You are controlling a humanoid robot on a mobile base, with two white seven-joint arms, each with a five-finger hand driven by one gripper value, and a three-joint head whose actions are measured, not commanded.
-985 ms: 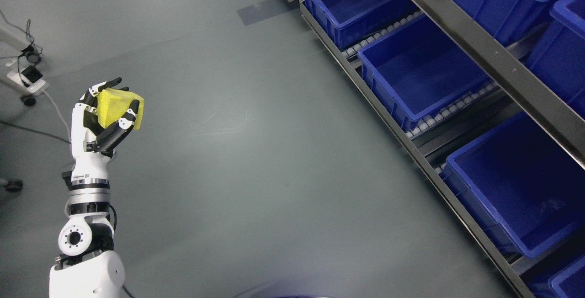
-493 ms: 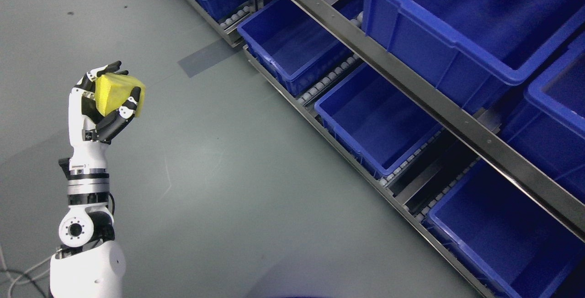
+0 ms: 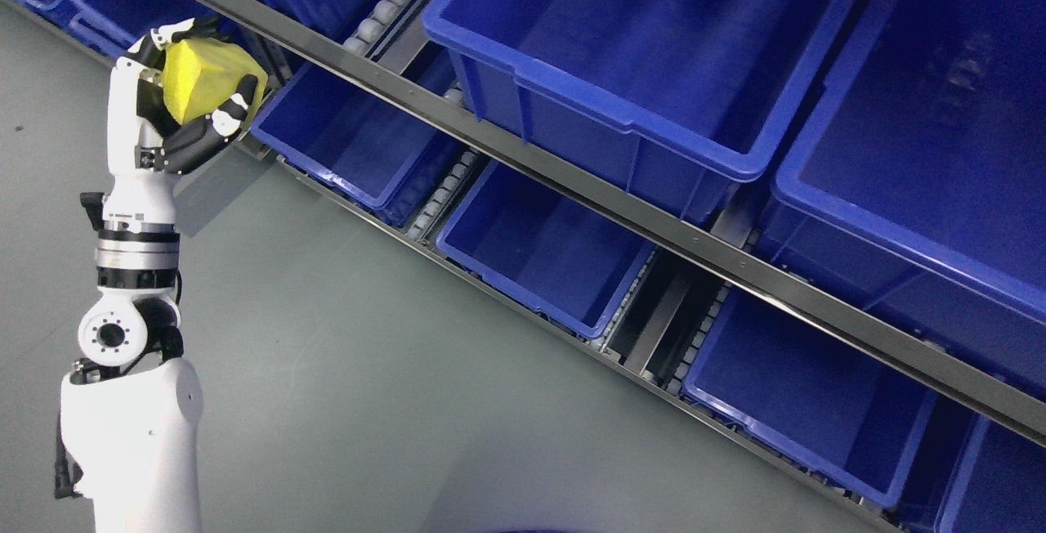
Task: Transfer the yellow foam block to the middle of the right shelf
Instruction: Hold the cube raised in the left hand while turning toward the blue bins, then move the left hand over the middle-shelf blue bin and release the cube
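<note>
One left hand point(image 3: 176, 100) raised at upper left, fingers curled around yellow foam block point(image 3: 200, 75). Best to keep grip firm, carry across above shelf rail point(image 3: 572, 181), release low inside middle blue bin point(image 3: 621, 51).

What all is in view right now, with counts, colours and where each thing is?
foam block: one, yellow, upper left, in the left hand.
bins: at least eight, blue, all look empty, on two shelf levels across top and right; several cut off by the edges.
shelf: one, dark metal rails with pale rollers, diagonal from upper left to lower right.
floor: grey, lower left.
left hand: one, white and black, upper left, arm rising from bottom left.
</note>
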